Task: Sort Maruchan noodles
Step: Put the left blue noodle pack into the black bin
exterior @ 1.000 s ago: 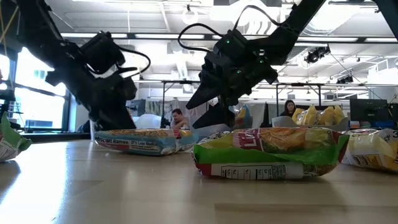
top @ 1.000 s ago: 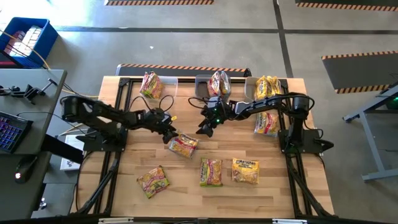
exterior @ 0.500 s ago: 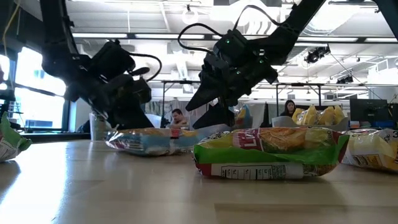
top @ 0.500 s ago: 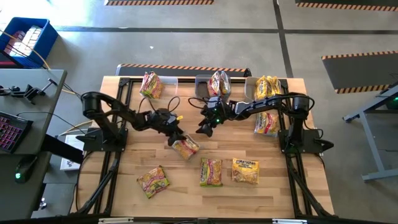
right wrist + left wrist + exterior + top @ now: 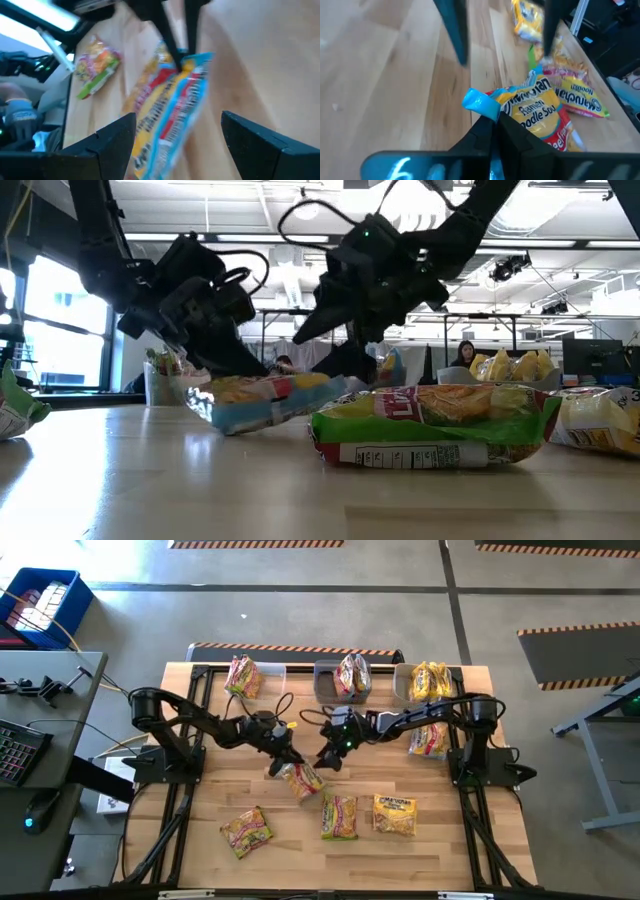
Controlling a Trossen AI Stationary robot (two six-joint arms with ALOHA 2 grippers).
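Observation:
A yellow, red and blue noodle packet [image 5: 300, 780] lies mid-table, with my left gripper [image 5: 284, 756] shut on it. It shows tilted in the low view [image 5: 270, 396]. My right gripper [image 5: 328, 756] hovers open just right of it, its fingers [image 5: 116, 141] standing wide without touching the packet [image 5: 167, 115]. Three more packets lie flat nearer the front: a pink-green one [image 5: 246, 831], a green one [image 5: 339, 817] and a yellow one [image 5: 394, 815]. Another [image 5: 428, 741] lies under the right arm. My left gripper pinches the packet's blue sealed end [image 5: 479, 103] between its two fingers, which slant down from the table's left. That end is raised. The packet tilts away below the fingers, and its lower end [image 5: 212, 418] seems to rest on the table.
Three clear bins stand along the far edge, each holding packets: left [image 5: 243, 675], middle [image 5: 350, 674], right [image 5: 430, 680]. Bare wood lies at the near left of the table [image 5: 200, 850]. People sit in the room beyond [image 5: 466, 352].
My left gripper has moved toward the table's right edge and shut on the packet's blue end. The packet has slid right and nearer, turned, and tipped up at the held end. My right gripper has come slightly nearer, still open.

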